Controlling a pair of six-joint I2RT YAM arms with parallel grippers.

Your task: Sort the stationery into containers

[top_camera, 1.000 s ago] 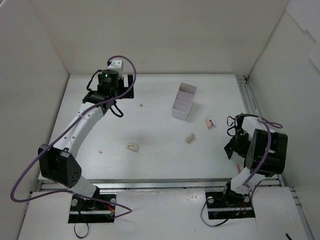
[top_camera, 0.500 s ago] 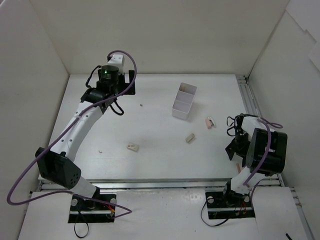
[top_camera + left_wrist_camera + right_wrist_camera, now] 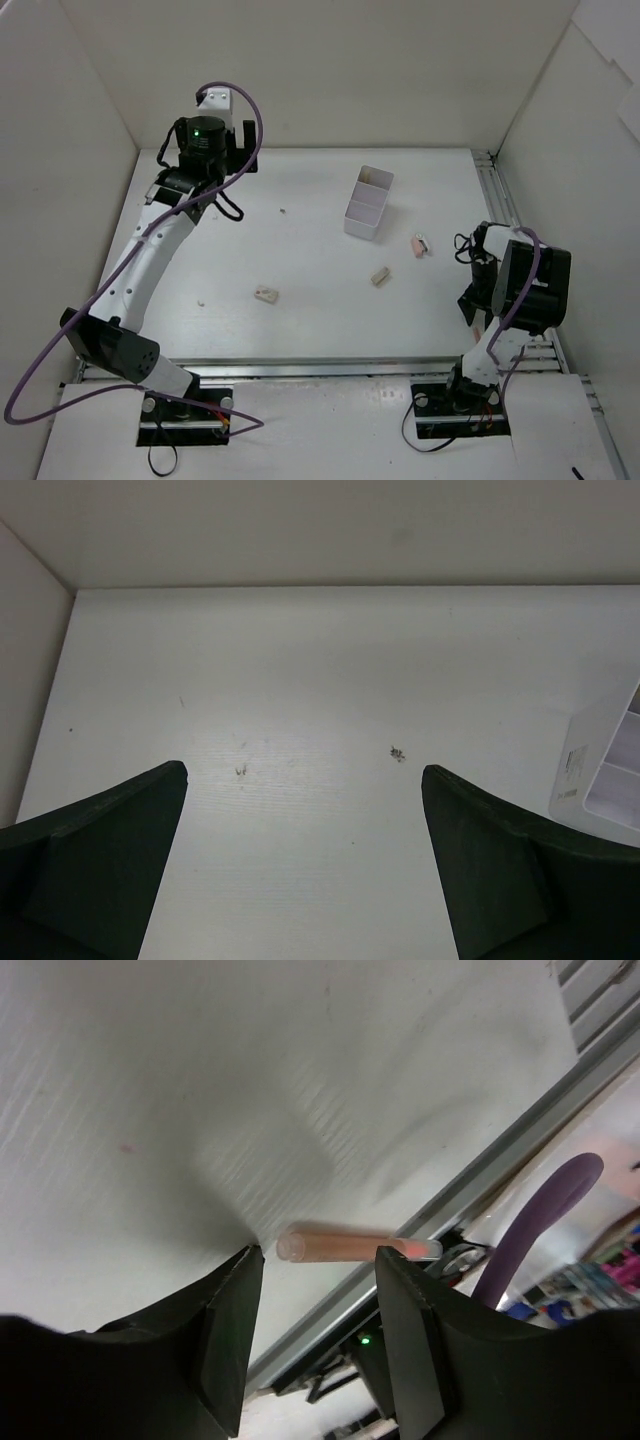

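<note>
orange pen (image 3: 345, 1245) at the tips of right gripper (image 3: 318, 1260), between half-open jaws, not gripped

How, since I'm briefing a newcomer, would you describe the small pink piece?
Find the white divided box mid-table. Right of its near end, toward the right arm, lies the pink piece; the neighbouring block is beige.

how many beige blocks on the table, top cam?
2. First block lies left of centre; second block lies right of centre, nearer the arms than the white box. Others may hide under the arms.
</note>
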